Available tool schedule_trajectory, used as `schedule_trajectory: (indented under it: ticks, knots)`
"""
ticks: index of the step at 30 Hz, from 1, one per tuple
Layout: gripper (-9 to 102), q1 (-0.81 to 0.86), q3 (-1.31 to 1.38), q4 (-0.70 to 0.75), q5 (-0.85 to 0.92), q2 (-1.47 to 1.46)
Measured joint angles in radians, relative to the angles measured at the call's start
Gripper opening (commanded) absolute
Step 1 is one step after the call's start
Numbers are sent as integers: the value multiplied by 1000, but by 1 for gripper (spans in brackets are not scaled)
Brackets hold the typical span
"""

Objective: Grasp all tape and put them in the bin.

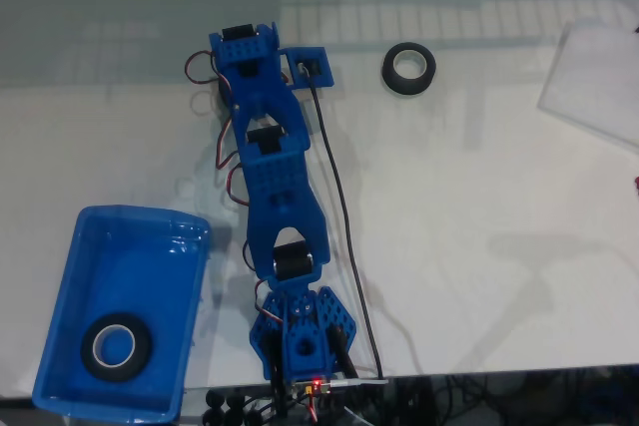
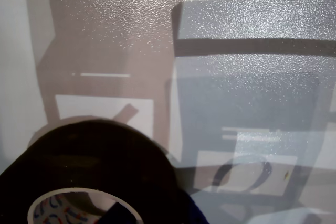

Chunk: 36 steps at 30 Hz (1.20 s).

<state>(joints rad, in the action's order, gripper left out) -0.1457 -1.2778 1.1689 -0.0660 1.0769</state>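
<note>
Item 1: tape roll (image 1: 116, 346), lay flat inside blue bin (image 1: 68, 264), fixed view, lower left.
Item 2: tape roll (image 1: 407, 69), flat on white table (image 1: 479, 236), right of my arm (image 1: 275, 187), well apart from bin.
Item 3: tape roll (image 2: 89, 171), close under wrist camera, on table.
My claw: fingers stood nearly together.

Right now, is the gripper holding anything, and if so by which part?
Yes, a tape roll, by the wall of its ring. In the wrist view a tape roll sits close against the camera, with one finger in its hole and one outside. In the fixed view the arm hides the gripper.
</note>
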Motion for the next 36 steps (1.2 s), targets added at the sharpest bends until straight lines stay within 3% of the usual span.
schedule_trajectory:
  ticks: [6, 11, 18, 27, 36]
  knots:
    - [0, 0, -63, 9, -5, 91]
    - [0, -86, -166, 118, 55, 334]
    - [0, -454, -362, 321, 124, 788]
    - [0, -1002, -692, 367, 78, 1312]
    - [0, -1180, -919, 310, 75, 1514]
